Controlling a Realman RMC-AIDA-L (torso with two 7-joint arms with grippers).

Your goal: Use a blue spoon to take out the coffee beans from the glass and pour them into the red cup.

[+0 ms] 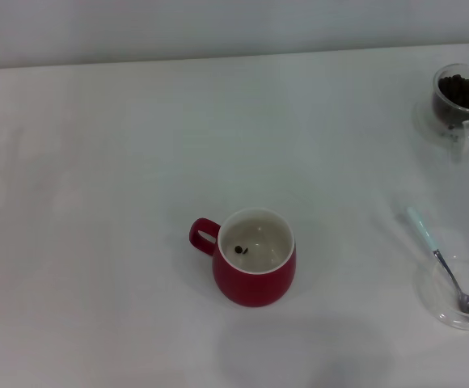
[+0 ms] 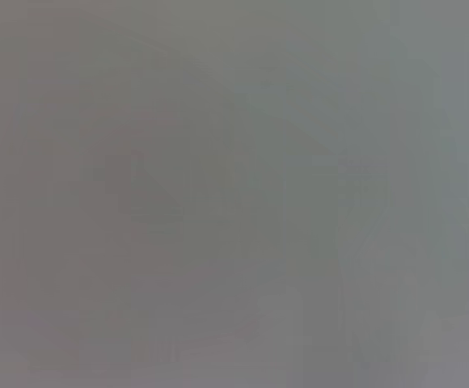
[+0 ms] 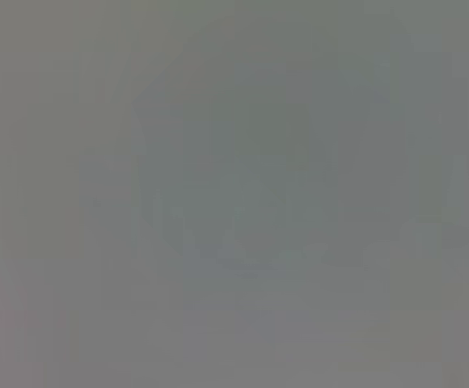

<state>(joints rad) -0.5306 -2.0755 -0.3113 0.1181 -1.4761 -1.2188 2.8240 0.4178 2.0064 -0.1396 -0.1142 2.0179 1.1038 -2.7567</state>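
Beside red cup (image 1: 255,271), spoon (image 1: 441,259) resting in dish (image 1: 441,303)

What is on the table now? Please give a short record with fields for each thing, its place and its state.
red cup: centre of the table, upright, handle toward the robot's left
inside the cup: a couple of coffee beans
glass: far right, holding a heap of beans
blue spoon: near right, bowl resting in a clear glass dish, handle out on the table
left gripper: not in view
right gripper: not in view
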